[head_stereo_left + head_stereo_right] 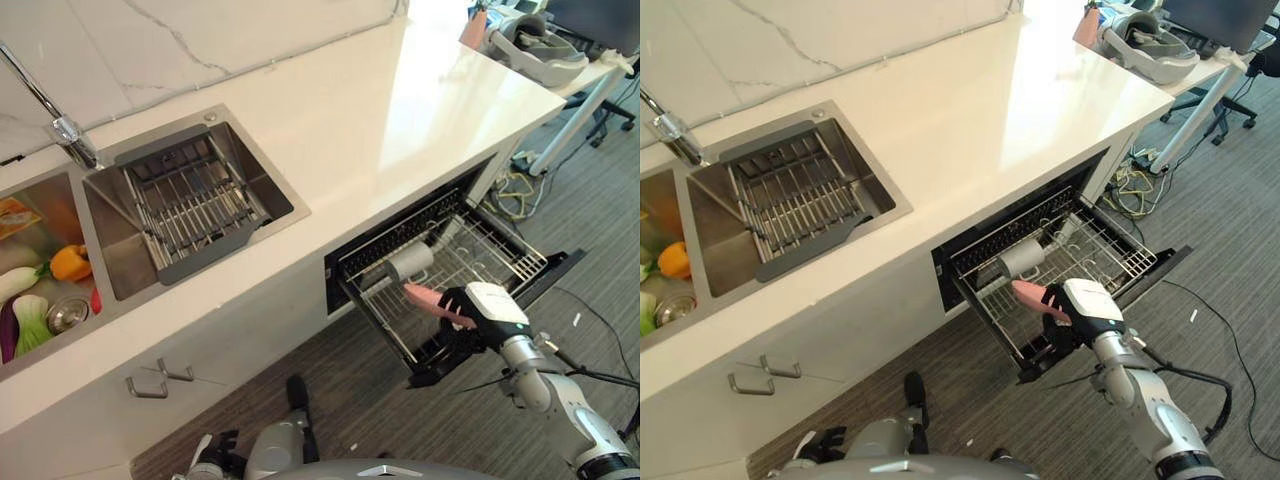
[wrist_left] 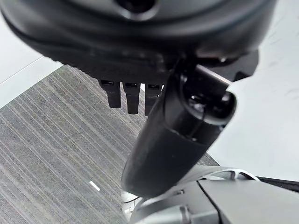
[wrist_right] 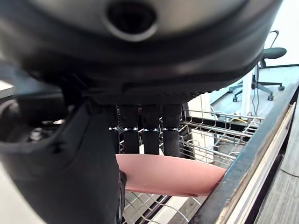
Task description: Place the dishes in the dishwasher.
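Note:
My right hand (image 1: 482, 316) is shut on a pink plate (image 1: 434, 301), fingers over it and thumb under it. It holds the plate edge-on just above the front left part of the pulled-out dishwasher rack (image 1: 505, 252). In the right wrist view the pink plate (image 3: 174, 174) juts past the fingers (image 3: 151, 134) over the rack's wires. A pale cup (image 1: 410, 262) lies on its side in the rack, behind the plate. My left hand (image 2: 174, 140) hangs low beside the cabinet front over the carpet, fingers relaxed and holding nothing.
A white counter (image 1: 400, 110) runs above the dishwasher. The sink (image 1: 265, 180) holds a wire drainer, and the basin to its left holds vegetables (image 1: 68, 263). A faucet (image 1: 62, 126) stands behind. A desk and an office chair (image 1: 610, 105) stand at the far right.

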